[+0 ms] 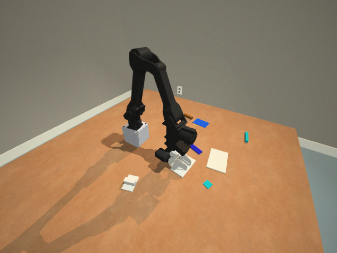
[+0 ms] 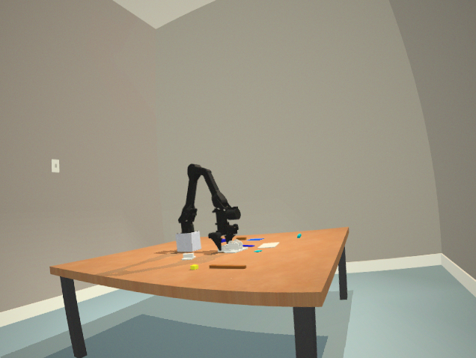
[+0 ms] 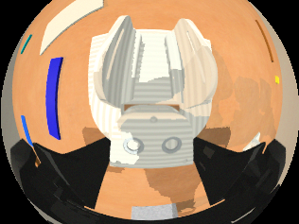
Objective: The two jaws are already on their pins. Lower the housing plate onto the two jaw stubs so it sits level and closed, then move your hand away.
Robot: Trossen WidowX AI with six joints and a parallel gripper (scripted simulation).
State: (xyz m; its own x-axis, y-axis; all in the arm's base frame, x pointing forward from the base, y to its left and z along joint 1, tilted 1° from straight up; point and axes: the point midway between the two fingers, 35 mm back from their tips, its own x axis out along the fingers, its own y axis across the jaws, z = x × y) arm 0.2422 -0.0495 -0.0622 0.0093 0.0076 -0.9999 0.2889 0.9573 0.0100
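My gripper (image 1: 175, 157) (image 2: 224, 246) (image 3: 151, 141) points down and is shut on the housing plate (image 3: 152, 129), with one black finger at each side. The plate is pale, with a rounded far edge and two round ringed holes. It lies over the near ends of the left jaw (image 3: 114, 77) and the right jaw (image 3: 199, 81); the stubs are hidden beneath it. The jaws stand on the white base (image 1: 182, 174) (image 3: 95, 58), roughly parallel and apart. Whether the plate is fully seated and level, I cannot tell.
A dark blue bar (image 1: 196, 149) (image 3: 54, 98) and a cream panel (image 1: 217, 160) lie beside the base. A small white stepped block (image 1: 130, 181) (image 2: 188, 255) stands on the other side. A cyan tile (image 1: 207, 183), yellow cube (image 2: 194, 267) and brown bar (image 2: 227, 266) lie farther out.
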